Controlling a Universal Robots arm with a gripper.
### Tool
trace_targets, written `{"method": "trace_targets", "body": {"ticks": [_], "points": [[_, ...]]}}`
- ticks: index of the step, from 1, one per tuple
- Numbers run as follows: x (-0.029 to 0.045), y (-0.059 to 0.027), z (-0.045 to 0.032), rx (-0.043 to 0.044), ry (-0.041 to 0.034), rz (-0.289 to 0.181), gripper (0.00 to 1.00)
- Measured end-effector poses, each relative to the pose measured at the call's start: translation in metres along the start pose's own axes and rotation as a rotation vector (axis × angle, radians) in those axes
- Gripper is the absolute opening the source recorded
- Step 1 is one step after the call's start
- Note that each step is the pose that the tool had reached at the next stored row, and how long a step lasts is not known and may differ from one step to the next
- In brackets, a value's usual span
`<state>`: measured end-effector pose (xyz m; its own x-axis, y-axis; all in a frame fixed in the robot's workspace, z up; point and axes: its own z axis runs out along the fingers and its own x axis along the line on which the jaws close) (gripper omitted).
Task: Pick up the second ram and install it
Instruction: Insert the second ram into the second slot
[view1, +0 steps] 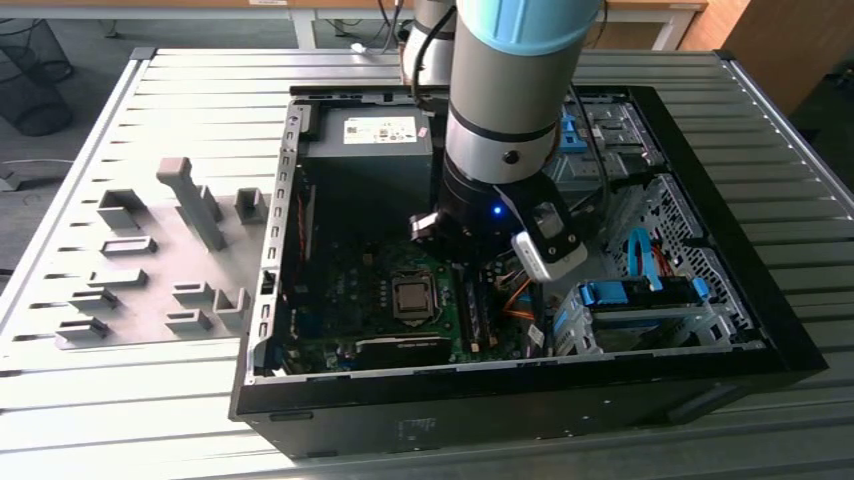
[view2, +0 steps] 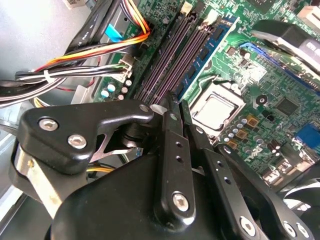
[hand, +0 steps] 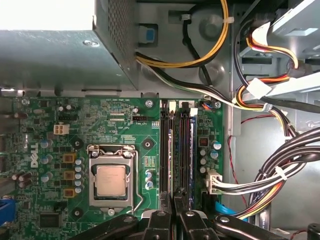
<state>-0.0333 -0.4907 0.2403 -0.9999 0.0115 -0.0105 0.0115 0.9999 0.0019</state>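
Inside the case (view1: 787, 330), at the board's edge nearest the cables (hand: 280, 170): arm (view1: 501, 120) reaches down over the memory slots.

- Pincer (view2: 177, 102) clenched, fingers almost together, tips at one end of the slot row; same in the first wrist view (hand: 175, 197).
- Ram (view2: 202, 52): blue stick with black chips, upright in a slot, in line with the tips; seen edge-on in the first wrist view (hand: 172, 150). Can't tell whether the fingers nip its end or only bear on its top edge.
- Step, as I judge it: seating, not fetching. Calls for a straight push down into the slot, stick kept upright.
- Around: CPU socket (hand: 111, 180) just beside the slots; power supply (hand: 50, 55) along the board's far edge. Cable bundle crowds the slot side, the likeliest snag.
- Worktop (view1: 160, 400): grey holders (view1: 200, 205) beside the case.
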Motion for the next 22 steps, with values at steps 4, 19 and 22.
{"method": "trace_targets", "body": {"ticks": [4, 19, 22], "points": [[-0.0013, 0.0, 0.0021, -0.0008, -0.0001, 0.001, 0.14], [-0.0017, 0.0026, 0.006, -0.0008, 0.0, 0.008, 0.14], [-0.0018, 0.0059, 0.007, -0.0009, 0.0, 0.008, 0.14]]}}
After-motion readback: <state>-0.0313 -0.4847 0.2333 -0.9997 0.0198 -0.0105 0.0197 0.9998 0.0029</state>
